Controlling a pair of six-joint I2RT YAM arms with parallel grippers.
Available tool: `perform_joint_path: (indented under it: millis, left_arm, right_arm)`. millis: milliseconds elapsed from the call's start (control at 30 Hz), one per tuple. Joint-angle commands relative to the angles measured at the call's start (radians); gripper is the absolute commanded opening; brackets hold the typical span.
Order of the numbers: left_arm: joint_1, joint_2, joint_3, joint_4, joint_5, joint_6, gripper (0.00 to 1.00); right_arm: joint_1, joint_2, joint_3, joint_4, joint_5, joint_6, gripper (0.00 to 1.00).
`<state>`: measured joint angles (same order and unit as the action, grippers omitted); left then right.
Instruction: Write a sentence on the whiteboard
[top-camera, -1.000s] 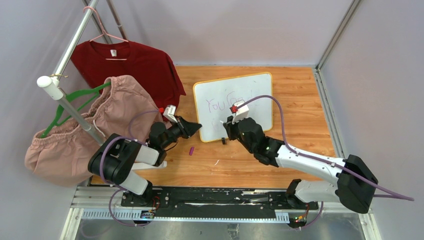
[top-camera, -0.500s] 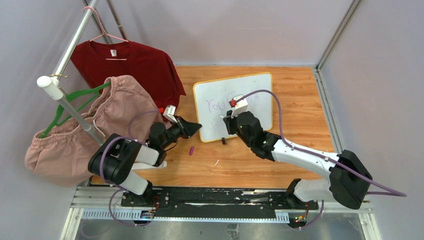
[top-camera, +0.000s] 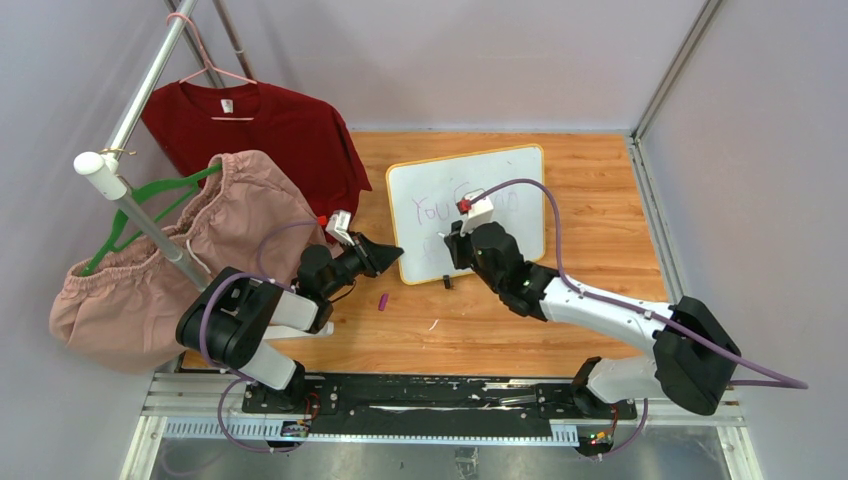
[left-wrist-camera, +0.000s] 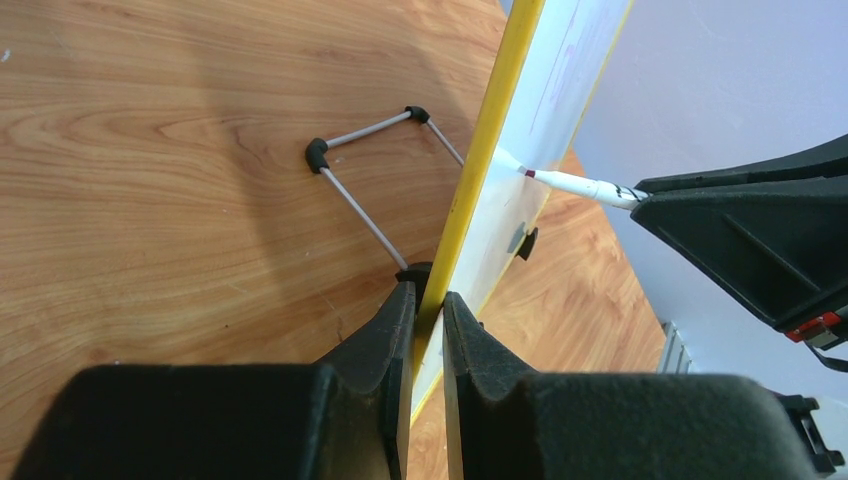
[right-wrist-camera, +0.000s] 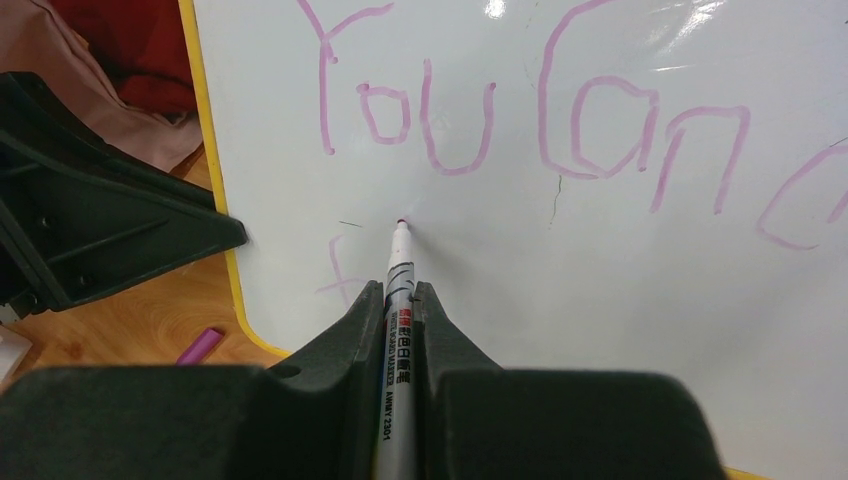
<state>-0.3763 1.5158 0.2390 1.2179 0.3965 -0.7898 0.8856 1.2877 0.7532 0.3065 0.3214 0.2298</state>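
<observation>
The whiteboard, white with a yellow frame, stands tilted on the wooden table. My left gripper is shut on its lower left frame edge. The sentence reads "You can" in purple on the top line, cut off at the right. A small "t"-like stroke sits on a second line. My right gripper is shut on a white marker. The marker's tip rests at the board just below "You". The left wrist view also shows the marker meeting the board.
A purple marker cap lies on the table near the board's lower left corner. The board's wire stand props it from behind. A red shirt and pink shorts hang on a rack at the left.
My right gripper has carried the marker up and slightly left across the board, from the lower line toward the space under "You". The left gripper has not moved.
</observation>
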Motion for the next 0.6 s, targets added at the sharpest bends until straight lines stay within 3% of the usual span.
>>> perform_joint_path:
  millis: [0,567]
  left_arm:
    - [-0.006,-0.006,-0.005,0.08,-0.001,-0.011,0.0]
    - [-0.006,-0.014,-0.007,0.08,0.002,-0.011,0.0]
  right_arm:
    - [-0.016,0.005,-0.036,-0.01,0.008,0.028,0.0]
    - [-0.013,-0.019,-0.132,-0.041,-0.017,0.085,0.0]
